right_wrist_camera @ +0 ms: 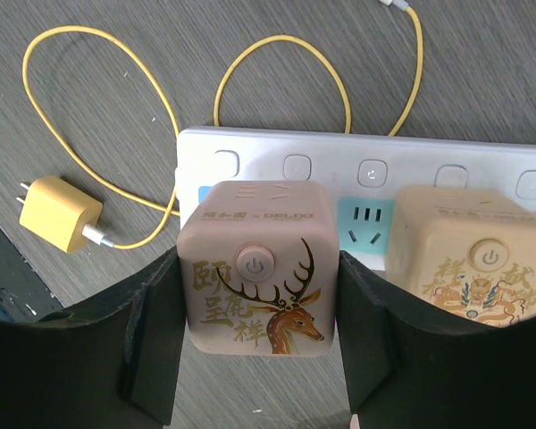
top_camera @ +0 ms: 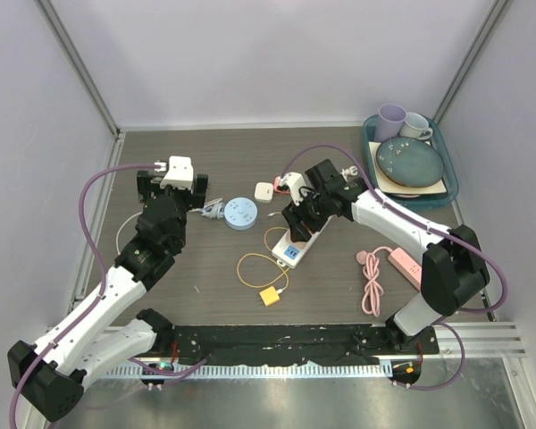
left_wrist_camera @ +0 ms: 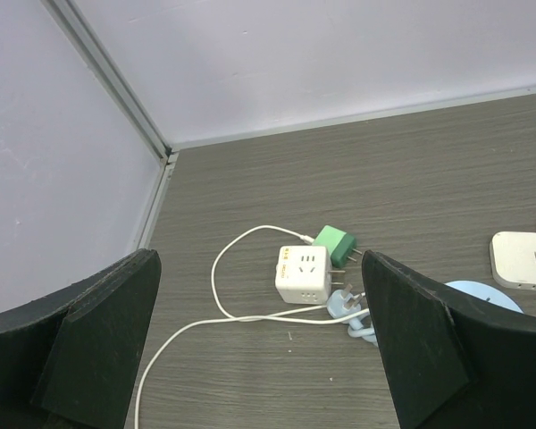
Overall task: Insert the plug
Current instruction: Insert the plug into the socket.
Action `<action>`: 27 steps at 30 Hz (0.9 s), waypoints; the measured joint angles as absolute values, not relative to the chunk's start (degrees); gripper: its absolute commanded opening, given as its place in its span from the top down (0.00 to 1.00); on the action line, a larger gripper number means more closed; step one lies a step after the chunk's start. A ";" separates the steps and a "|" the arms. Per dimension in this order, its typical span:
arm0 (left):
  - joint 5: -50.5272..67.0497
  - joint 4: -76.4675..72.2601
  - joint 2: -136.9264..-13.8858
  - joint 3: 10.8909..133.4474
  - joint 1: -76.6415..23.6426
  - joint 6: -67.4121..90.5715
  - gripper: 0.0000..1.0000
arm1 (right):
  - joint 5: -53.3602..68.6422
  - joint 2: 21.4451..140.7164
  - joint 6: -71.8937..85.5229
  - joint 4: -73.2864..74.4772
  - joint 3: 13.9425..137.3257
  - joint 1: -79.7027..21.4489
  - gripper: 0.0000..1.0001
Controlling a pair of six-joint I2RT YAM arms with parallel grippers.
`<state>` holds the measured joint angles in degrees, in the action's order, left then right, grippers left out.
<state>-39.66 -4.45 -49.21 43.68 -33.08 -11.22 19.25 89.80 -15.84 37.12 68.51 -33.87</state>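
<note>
My right gripper point(right_wrist_camera: 261, 308) is shut on a pink cube plug point(right_wrist_camera: 263, 259) printed with a golden deer. It holds the cube against the left end of the white power strip point(right_wrist_camera: 366, 161); its prongs are hidden. A second, similar cube point(right_wrist_camera: 469, 259) sits on the strip to the right, with a light-blue socket point(right_wrist_camera: 366, 222) bare between them. In the top view the right gripper point(top_camera: 297, 217) is over the strip point(top_camera: 297, 250) at mid-table. My left gripper point(left_wrist_camera: 263, 357) is open and empty, above a white cube adapter point(left_wrist_camera: 304, 273).
A green charger point(left_wrist_camera: 336, 244), a light-blue plug point(left_wrist_camera: 344, 304) and a white cable point(left_wrist_camera: 216, 277) lie by the adapter. A yellow charger point(right_wrist_camera: 61, 213) and its looped cable lie near the strip. A pink power strip point(top_camera: 404, 265) lies at the right. A tray of dishes point(top_camera: 450, 183) stands at the back right.
</note>
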 measured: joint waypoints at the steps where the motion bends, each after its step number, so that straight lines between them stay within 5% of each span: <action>1: -39.66 -4.45 -49.21 43.68 -33.08 -11.22 0.00 | 19.03 89.91 -15.84 36.80 68.51 -34.02 0.99; 27: -39.38 -4.45 -49.19 43.68 -33.08 -11.49 0.00 | 15.49 90.15 -15.53 34.26 66.37 -34.57 0.99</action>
<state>-39.38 -4.45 -49.19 43.68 -33.08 -11.49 15.49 90.15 -15.53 34.26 66.37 -34.57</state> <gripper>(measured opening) 0.996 0.636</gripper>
